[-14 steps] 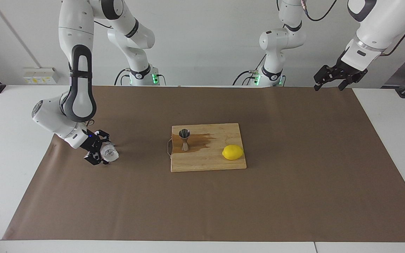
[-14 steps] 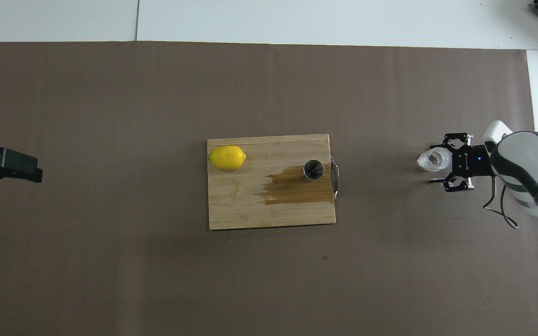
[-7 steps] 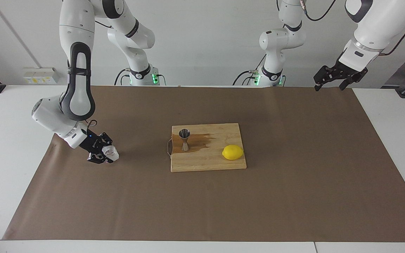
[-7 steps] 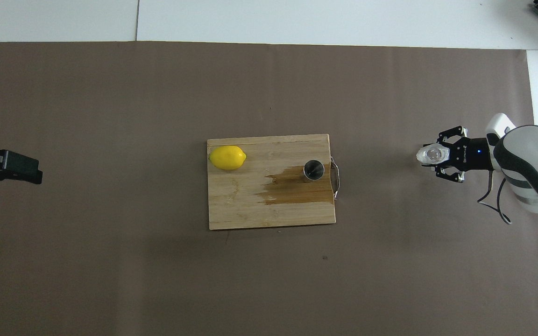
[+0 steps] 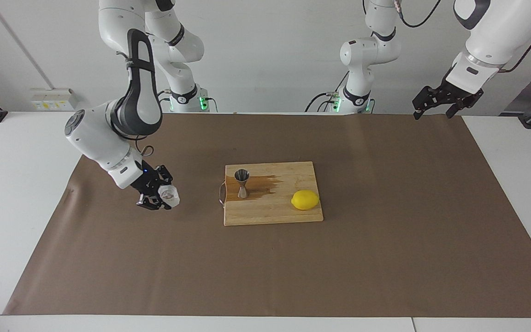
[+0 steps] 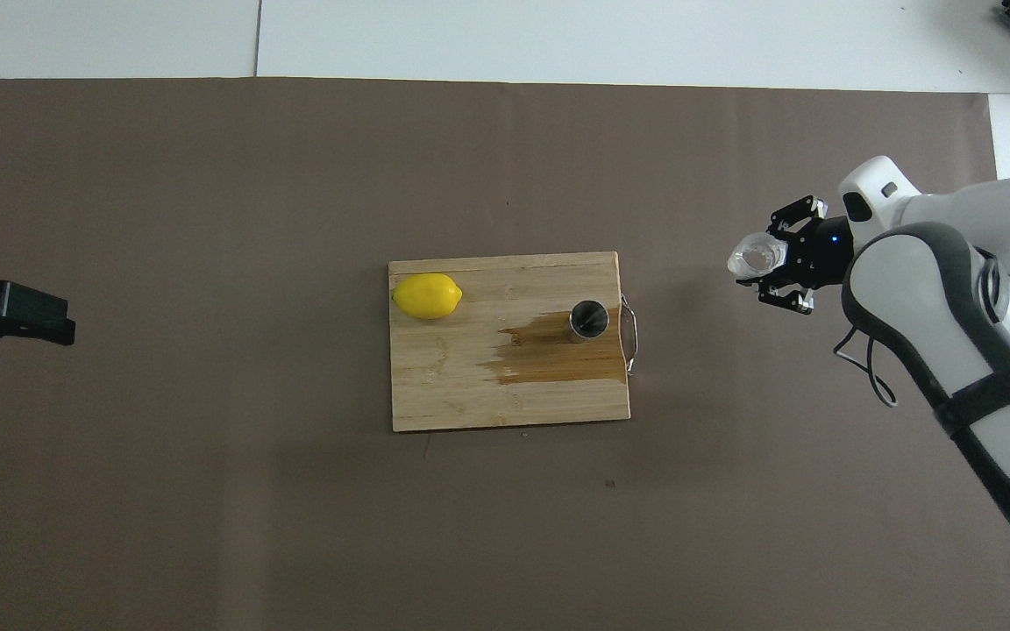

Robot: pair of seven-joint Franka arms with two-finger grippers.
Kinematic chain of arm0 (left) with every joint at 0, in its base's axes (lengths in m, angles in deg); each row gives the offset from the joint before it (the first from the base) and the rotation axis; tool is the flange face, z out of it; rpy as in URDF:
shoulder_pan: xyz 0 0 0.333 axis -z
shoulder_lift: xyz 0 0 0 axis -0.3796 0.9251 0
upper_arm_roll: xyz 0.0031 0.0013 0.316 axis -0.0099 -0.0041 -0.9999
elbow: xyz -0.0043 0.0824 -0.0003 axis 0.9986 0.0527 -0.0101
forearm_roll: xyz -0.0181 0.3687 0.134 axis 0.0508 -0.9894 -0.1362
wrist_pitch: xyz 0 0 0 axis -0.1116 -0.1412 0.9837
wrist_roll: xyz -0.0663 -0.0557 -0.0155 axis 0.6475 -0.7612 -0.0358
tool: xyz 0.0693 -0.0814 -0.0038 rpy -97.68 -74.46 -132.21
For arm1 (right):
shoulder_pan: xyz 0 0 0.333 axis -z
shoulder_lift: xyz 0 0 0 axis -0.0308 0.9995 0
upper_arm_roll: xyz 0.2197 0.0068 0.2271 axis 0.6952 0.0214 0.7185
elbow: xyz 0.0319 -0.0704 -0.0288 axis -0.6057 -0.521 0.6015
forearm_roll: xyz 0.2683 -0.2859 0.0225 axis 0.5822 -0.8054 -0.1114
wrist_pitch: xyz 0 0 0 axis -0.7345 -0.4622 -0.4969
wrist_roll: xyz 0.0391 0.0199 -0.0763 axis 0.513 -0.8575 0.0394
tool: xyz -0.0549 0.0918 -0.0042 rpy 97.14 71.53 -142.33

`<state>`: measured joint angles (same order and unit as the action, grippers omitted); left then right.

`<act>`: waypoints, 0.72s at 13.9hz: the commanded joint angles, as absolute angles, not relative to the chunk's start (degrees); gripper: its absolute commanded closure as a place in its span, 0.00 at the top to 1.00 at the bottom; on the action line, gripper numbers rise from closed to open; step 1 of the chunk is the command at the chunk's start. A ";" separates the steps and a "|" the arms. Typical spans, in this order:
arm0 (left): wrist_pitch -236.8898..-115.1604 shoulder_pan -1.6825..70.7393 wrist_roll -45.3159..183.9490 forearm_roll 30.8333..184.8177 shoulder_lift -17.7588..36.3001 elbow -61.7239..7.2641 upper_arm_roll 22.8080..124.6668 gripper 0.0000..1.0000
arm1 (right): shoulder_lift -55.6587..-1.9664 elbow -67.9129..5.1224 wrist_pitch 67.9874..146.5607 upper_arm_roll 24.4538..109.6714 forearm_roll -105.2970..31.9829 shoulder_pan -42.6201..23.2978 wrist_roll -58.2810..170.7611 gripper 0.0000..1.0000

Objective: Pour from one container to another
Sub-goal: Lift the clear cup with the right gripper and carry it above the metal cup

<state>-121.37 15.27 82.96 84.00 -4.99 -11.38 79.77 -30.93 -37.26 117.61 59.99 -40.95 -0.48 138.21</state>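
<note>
— At the left arm's end, what do you see?

— About halfway along the brown paper's short edge at the left arm's end, the left gripper [image 5: 435, 104] hangs in the air with its fingers spread apart and nothing in them. That arm is waiting.

— And the other arm?

— Its right gripper [image 5: 163, 197] is over the bare brown paper between the paper's short edge at the right arm's end and the wooden cutting board [image 5: 272, 214]. Its fingers are clamped on the small clear faceted cup [image 5: 169, 195], gripped from the side. In the overhead view the cup [image 6: 755, 257] shows its open mouth, so it looks roughly upright. Whether anything is in it I cannot tell.

— What is on the board?

— The steel jigger [image 5: 241, 182] stands upright by the board's short edge at the right arm's end, just beside the metal handle [image 5: 221, 193] fixed to that edge. A dark wet stain [image 5: 258, 185] spreads across the wood from the jigger's foot toward the middle of the board. A lemon [image 5: 305, 199] lies by the board's short edge at the left arm's end, slightly farther from the robots than the jigger and well apart from it.

— Is the cup close to the jigger?

— No, well apart; it is off the board.
</note>
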 commanded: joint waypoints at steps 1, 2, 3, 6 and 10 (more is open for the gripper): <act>-121.58 15.28 82.91 83.13 -6.85 -13.31 79.85 1.00 | -30.36 -32.86 117.47 59.95 -50.43 -6.56 124.23 0.00; -121.58 15.28 83.00 83.04 -6.85 -13.31 79.85 1.00 | -30.18 -32.07 117.64 59.95 -53.50 -9.20 119.48 0.00; -121.58 15.19 82.91 83.13 -6.77 -13.31 79.85 1.00 | -30.09 -31.10 117.64 59.95 -57.28 -11.22 114.73 0.00; -121.58 15.19 82.91 83.13 -6.85 -13.31 79.85 1.00 | -29.74 -29.86 116.59 59.95 -65.21 -15.89 109.07 0.00; -121.58 15.19 83.00 83.13 -6.77 -13.31 79.85 1.00 | -30.44 -30.12 112.56 59.95 -74.09 -20.20 108.27 0.00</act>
